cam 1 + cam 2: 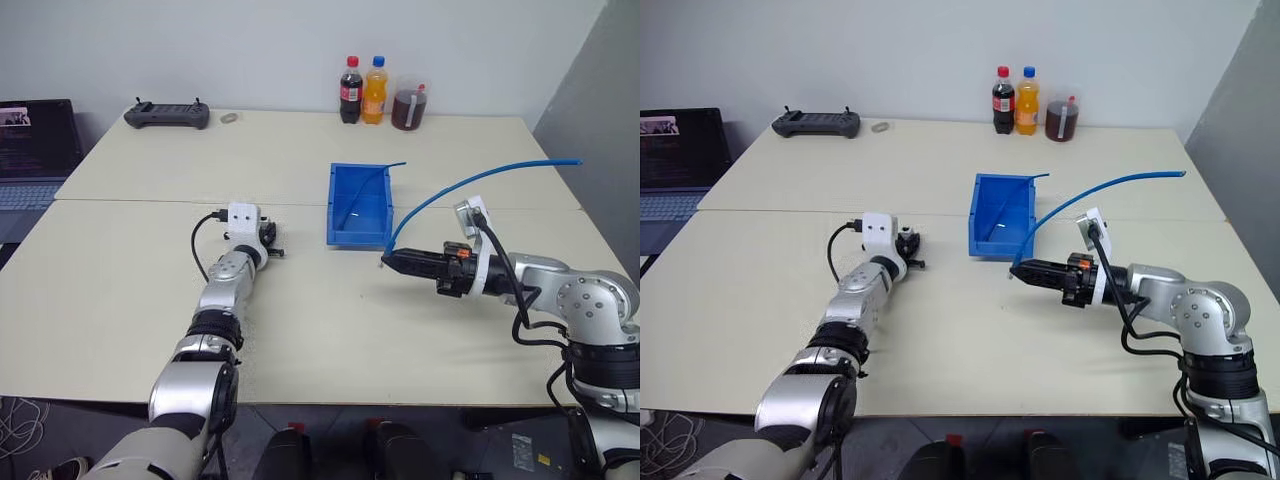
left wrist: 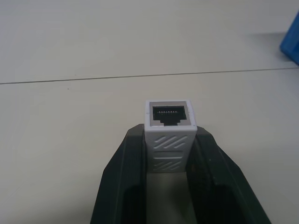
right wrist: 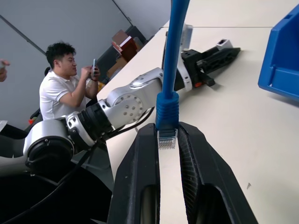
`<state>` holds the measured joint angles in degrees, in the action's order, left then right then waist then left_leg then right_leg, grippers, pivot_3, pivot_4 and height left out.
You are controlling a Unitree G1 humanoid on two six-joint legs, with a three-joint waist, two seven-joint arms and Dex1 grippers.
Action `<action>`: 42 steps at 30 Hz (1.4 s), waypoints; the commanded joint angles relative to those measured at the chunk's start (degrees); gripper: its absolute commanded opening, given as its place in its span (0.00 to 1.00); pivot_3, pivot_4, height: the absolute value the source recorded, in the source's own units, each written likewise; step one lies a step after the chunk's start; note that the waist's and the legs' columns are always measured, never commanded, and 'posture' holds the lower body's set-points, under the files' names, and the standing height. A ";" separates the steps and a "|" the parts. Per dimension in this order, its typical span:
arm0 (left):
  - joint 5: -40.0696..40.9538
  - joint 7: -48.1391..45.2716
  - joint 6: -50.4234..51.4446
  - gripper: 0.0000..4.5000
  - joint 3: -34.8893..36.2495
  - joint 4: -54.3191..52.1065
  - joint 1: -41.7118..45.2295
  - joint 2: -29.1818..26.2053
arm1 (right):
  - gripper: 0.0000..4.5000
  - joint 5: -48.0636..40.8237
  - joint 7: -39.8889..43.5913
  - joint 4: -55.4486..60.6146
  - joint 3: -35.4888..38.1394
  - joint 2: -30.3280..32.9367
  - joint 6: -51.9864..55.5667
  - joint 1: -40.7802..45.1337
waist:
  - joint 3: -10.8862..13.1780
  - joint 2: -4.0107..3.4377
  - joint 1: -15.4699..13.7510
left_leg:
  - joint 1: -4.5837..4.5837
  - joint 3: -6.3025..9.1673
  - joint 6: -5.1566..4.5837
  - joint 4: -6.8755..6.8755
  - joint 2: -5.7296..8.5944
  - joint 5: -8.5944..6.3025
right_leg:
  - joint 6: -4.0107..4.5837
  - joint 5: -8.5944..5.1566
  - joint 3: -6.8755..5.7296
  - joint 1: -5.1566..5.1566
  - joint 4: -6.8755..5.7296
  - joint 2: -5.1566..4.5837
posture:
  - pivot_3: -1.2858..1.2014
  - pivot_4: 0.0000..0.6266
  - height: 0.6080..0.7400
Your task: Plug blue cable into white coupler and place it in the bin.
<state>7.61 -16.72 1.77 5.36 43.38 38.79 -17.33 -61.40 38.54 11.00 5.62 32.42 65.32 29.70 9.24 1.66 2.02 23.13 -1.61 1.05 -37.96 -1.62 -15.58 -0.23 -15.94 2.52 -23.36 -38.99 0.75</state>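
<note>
The white coupler (image 2: pixel 169 122) sits clamped between my left gripper's (image 2: pixel 169 136) two black fingers, its dark socket facing away from the wrist. That left gripper (image 1: pixel 272 243) hovers low over the table, left of the bin (image 1: pixel 333 205), which is bright blue and open-topped. My right gripper (image 1: pixel 390 262) points left, just in front of the bin's near right corner. It is shut on the clear plug (image 3: pixel 167 138) of the blue cable (image 1: pixel 450 190), which arcs up and away to the right. A gap of bare table separates the two grippers.
A second thin blue cable (image 1: pixel 385 170) hangs over the bin's far right corner. Two soda bottles (image 1: pixel 351 90) and a jar (image 1: pixel 408 105) stand at the back. A black controller (image 1: pixel 167 115) and a laptop (image 1: pixel 35 150) lie far left. A person (image 3: pixel 60 88) sits beyond the table's left side.
</note>
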 commanded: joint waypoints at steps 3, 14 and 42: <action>4.98 -26.20 10.69 0.17 -11.59 -38.11 -20.83 -11.90 | 0.06 1.82 0.76 3.31 -0.46 -0.23 -2.64 -0.27 | 0.02 -0.04 0.23 | -0.05 -0.04 0.08 0.06 -0.07 0.00 | 0.05 -0.02 0.03 -0.03 -0.01 0.00 | 0.52 0.24 1.00; 4.98 -47.43 -0.43 0.17 -19.68 -37.15 -22.02 -15.00 | 0.06 16.26 8.58 4.13 -13.66 -0.50 -13.78 1.96 | 0.03 -0.12 -0.55 | -0.14 0.00 -0.02 -0.08 0.00 0.00 | 0.06 -0.06 -0.04 0.10 -0.01 0.04 | 0.52 0.24 1.00; 4.13 -53.75 -5.54 0.17 -20.48 -29.27 -18.79 -11.33 | 0.06 41.90 20.47 -8.03 -26.96 -8.62 -42.49 -2.09 | 0.01 -0.10 -0.49 | -0.13 0.05 -0.03 -0.13 0.01 -0.01 | 0.06 -0.04 -0.07 0.10 -0.05 0.04 | 0.52 0.24 1.00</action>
<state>11.53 -69.81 -4.41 -14.90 15.81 20.79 -28.86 -20.05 57.71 2.72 -21.55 24.21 24.45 27.20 9.25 1.57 1.53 23.00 -1.56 1.02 -38.09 -1.61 -15.59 -0.17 -15.98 2.44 -23.25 -39.04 0.79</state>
